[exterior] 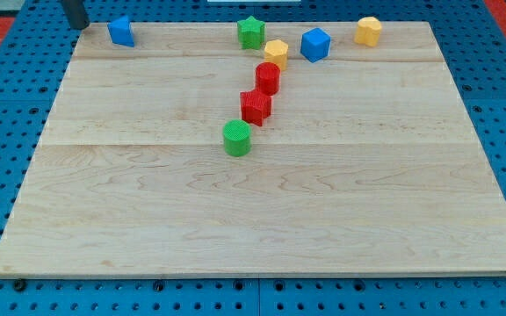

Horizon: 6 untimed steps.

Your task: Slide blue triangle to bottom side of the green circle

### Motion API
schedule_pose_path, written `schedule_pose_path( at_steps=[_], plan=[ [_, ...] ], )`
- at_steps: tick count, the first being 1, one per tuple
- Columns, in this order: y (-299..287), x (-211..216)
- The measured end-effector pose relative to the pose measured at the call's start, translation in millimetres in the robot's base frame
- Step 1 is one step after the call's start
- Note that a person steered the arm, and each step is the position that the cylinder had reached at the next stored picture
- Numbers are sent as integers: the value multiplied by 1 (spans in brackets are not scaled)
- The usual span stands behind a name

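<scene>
My tip (78, 25) sits at the board's far left corner, just beside the blue triangle (121, 32), at its 9 o'clock. There is no hand on the rod, so nothing opens or closes; it only pushes. I think it is moving there so it can shove the triangle across. The green circle (236, 139) is well apart, at the triangle's 4 o'clock, with bare wooden board (262, 228) below it at 6 o'clock. A red star block (256, 106) touches it at 1 o'clock, then a red cylinder (268, 78), a green star (251, 32), a yellow block (276, 54), a blue cube (315, 44) and another yellow block (368, 31). I see no writing
</scene>
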State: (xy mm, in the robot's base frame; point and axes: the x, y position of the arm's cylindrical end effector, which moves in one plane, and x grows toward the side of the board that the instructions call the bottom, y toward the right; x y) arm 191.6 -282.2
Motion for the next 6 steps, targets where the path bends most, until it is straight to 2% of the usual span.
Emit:
schedule_pose_path(
  at_steps=[2, 3, 4, 5, 6],
  plan=[
    [116, 38],
    [92, 25],
    [135, 24],
    [144, 63],
    [142, 125]
  ],
)
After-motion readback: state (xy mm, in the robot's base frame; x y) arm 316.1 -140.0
